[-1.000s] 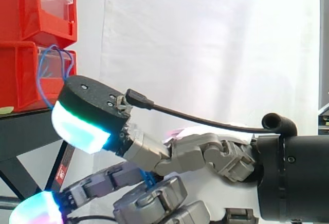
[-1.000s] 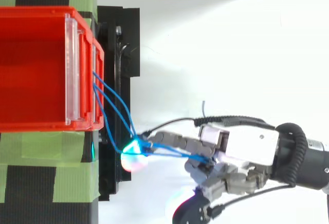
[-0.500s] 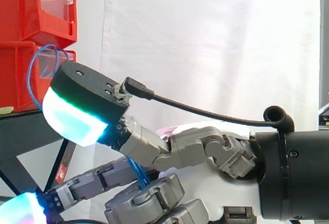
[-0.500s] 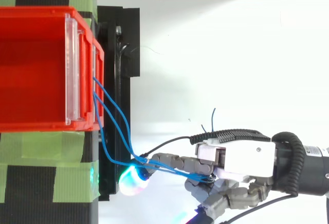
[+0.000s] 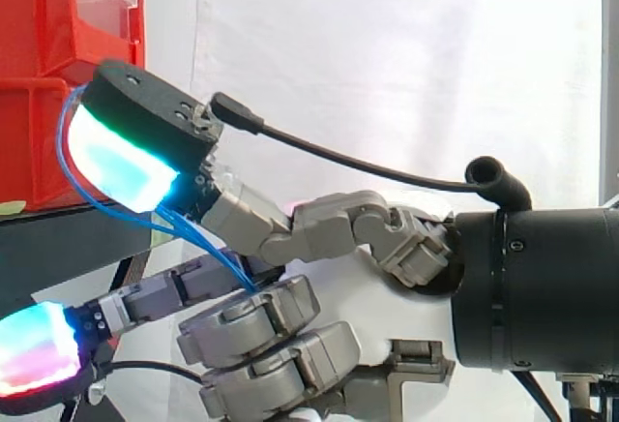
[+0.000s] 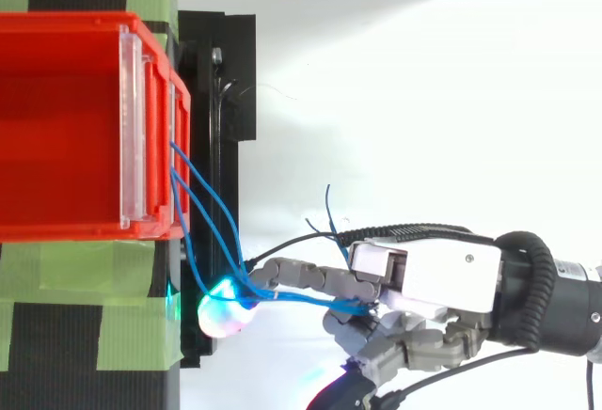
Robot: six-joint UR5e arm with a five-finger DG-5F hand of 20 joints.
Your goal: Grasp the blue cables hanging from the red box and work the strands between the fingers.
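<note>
White curtain (image 5: 387, 54) hangs behind the work, and a white surface (image 6: 423, 81) lies beneath it in the top view. At the left, the red box (image 5: 29, 146) sits on the black stand (image 5: 68, 238) with another red bin (image 6: 56, 128) stacked on top, and strips of green tape (image 6: 132, 269) cross the stand. The blue cables (image 6: 205, 227) leave the front of the red box, at least 2 strands showing, curve past the stand's edge and run to the hand (image 6: 428, 274). There they pass just under a glowing fingertip pad (image 5: 121, 156), follow the long outstretched finger and disappear between it and the curled fingers below, close to the palm. Their loose ends (image 6: 328, 205) stick out free on the far side of the hand.

The hand is closed around the cables. Some fingers are folded in over the strands while others reach out toward the box, so the strands are threaded among them rather than pinched at one spot.

Judged from this, the grasp is done, since the cables lie inside the hand with some slack back to the box. The working of the strands looks to be under way, with the fingers set at different angles. What is left is more of that rubbing and shifting, and the pictures cannot show how much of it is complete
</note>
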